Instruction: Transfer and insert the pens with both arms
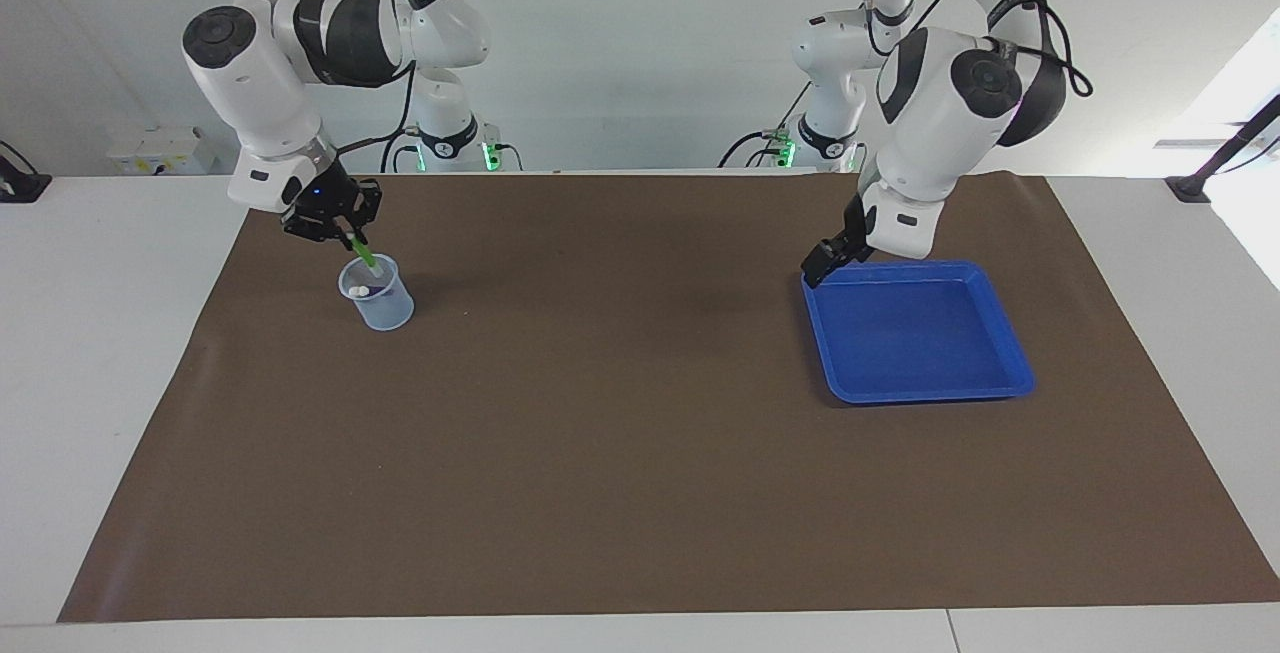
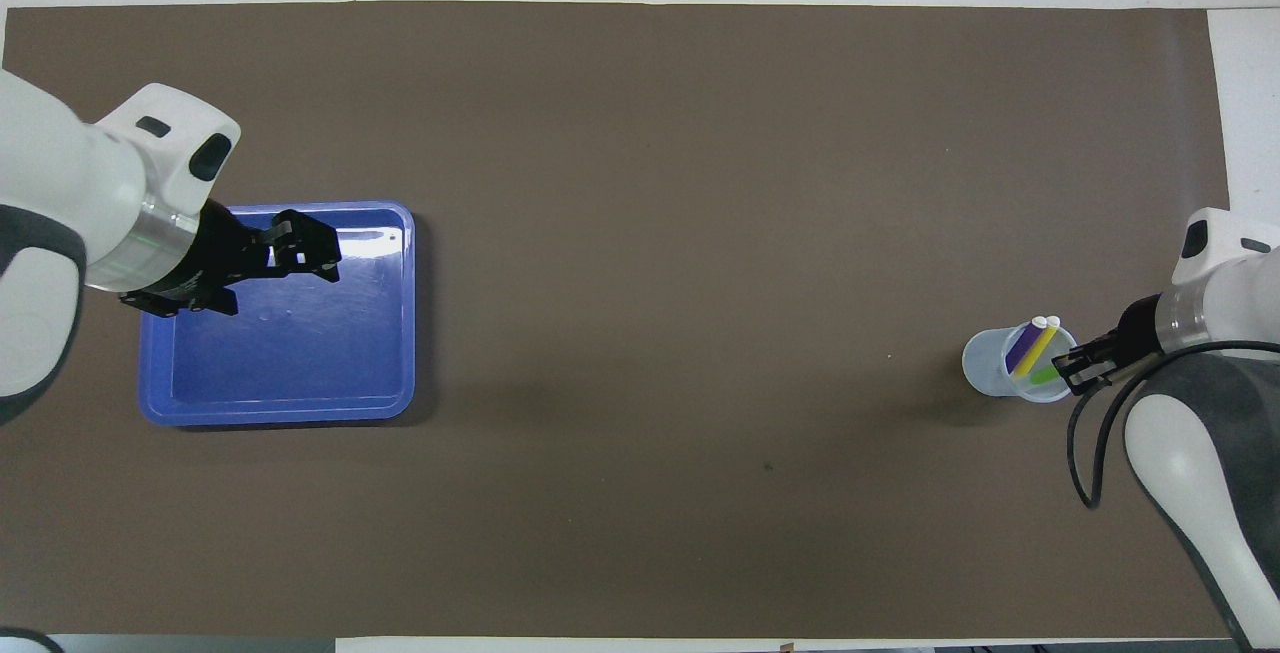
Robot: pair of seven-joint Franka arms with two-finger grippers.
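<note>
We see the green pen (image 1: 362,255) slanting down into the cup (image 1: 380,305), its lower end inside the rim and its upper end pinched by the right gripper (image 1: 344,229), whose fingertips are closed on it just above the cup. The purple pen (image 2: 1022,349) and yellow pen (image 2: 1036,345) lean side by side in the same cup, pale ends up. The cup stands on the brown mat (image 1: 640,453) toward the right arm's end. Our left gripper (image 1: 822,263) hangs with jaws spread, holding nothing, over the tray (image 1: 1000,333) edge at the left arm's end.
</note>
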